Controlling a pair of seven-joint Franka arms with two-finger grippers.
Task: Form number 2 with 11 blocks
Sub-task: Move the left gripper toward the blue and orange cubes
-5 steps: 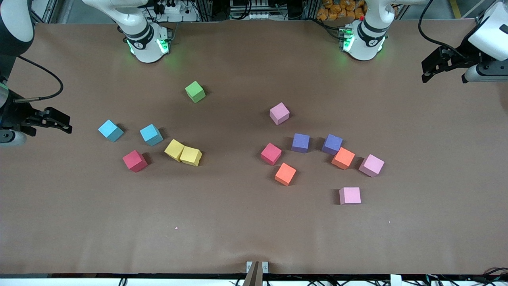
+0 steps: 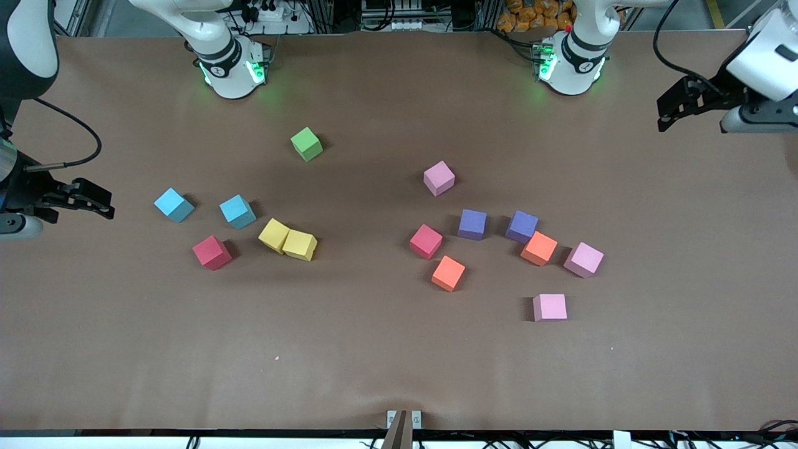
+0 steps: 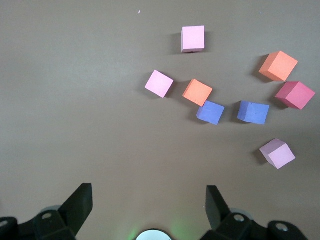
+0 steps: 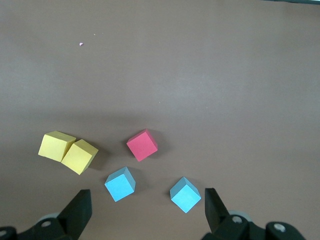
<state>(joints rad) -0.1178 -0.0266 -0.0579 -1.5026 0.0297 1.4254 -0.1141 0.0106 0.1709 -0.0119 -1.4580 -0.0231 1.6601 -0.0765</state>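
Both arms have just stirred: the left gripper (image 2: 670,111) edges inward over its table end, the right gripper (image 2: 100,202) over its own, both spread wide and empty. The blocks (image 2: 472,224) lie scattered mid-table (no digit begun).

Left wrist view: left gripper (image 3: 146,202) up over bare brown table (image 3: 75,100), fingers (image 3: 77,202) spread wide, nothing between them. Eight blocks in frame. Orange block (image 3: 198,92) touches one purple block (image 3: 210,112) at a corner; second purple block (image 3: 253,111) just beside it. Pink block (image 3: 159,83) next to the orange (small gap). Another pink block (image 3: 193,38), third pink block (image 3: 277,153), second orange block (image 3: 278,65) and red block (image 3: 295,95) lie apart.
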